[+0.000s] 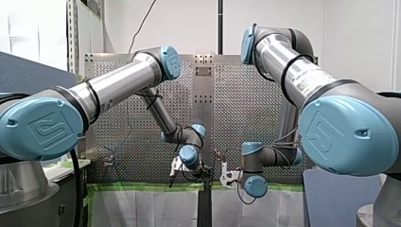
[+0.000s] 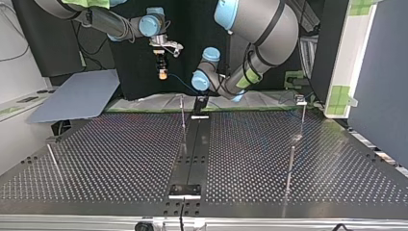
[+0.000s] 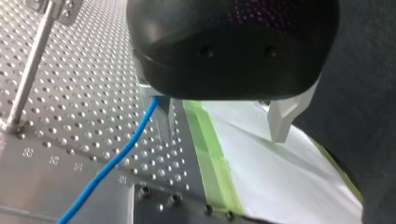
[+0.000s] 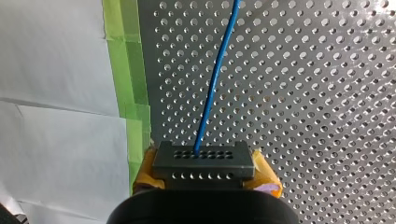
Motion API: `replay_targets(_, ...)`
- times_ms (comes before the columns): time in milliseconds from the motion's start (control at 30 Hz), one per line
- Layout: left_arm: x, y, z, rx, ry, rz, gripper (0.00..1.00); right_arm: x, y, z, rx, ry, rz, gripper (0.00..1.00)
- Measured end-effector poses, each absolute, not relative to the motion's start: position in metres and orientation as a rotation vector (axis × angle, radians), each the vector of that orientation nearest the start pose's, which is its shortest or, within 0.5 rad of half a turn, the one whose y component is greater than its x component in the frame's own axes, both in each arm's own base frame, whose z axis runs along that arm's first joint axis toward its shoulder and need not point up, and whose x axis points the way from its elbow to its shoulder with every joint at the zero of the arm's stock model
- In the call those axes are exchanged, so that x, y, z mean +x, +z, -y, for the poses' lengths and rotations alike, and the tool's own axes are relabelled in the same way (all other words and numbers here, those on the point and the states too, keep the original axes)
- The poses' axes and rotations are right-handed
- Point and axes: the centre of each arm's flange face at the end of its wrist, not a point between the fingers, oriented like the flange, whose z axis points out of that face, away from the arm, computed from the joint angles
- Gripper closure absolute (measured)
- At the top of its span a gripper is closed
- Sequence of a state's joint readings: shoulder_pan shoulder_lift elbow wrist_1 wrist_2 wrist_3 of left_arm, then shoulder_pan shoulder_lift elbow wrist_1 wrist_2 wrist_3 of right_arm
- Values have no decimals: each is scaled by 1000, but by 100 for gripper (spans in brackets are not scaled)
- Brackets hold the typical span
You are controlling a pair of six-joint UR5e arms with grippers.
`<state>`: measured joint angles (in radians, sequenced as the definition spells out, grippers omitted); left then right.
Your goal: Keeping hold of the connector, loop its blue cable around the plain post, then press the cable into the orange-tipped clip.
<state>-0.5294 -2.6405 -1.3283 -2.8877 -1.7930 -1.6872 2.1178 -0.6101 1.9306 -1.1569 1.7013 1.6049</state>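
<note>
Connector [image 4: 203,161] in right pincer [image 4: 205,173], wrist view only

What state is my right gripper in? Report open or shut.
Shut on the connector: in the right wrist view the yellow pads of my right gripper clamp its two sides, and the blue cable leaves its face.

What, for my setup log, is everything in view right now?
table: one, grey perforated metal, under everything
posts: four, metal, upright on the table
cable: one, blue, from the connector over the table to my left hand
connector: one, black, in my right hand
tape: green, along the table's edge
sheet: white, beyond the tape
arms: two, grey with blue caps
left hand: black and metal, open
right hand: yellow-padded, shut on the connector
</note>
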Motion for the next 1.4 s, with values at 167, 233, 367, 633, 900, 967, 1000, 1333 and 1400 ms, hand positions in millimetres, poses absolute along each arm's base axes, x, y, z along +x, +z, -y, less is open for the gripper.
replay_targets(167,517,-59,436,277,-214,-2121,1,377,-88,387,1644,1412,1088,100)
replay_targets(233,517,-59,437,265,-238,-2124,1,377,-88,388,1643,1413,1087,100)
replay_targets(367,517,-59,439,230,-276,-2125,1,377,-88,388,1642,1413,1087,100)
replay_targets(633,518,-59,441,192,-318,-2123,24,377,-88,388,1641,1415,1086,100)
replay_targets(900,520,-58,440,156,-313,-2113,100,376,-88,389,1638,1413,1089,100)
replay_targets(967,521,-58,439,136,-301,-2106,100,375,-88,390,1636,1413,1090,100)
replay_targets(1000,521,-58,439,126,-301,-2101,100,375,-88,390,1636,1412,1091,100)
replay_targets(1333,520,-56,445,119,-308,-2075,100,373,-88,392,1632,1406,1097,100)
replay_targets(1400,517,-56,449,128,-298,-2072,100,372,-88,394,1629,1405,1099,100)
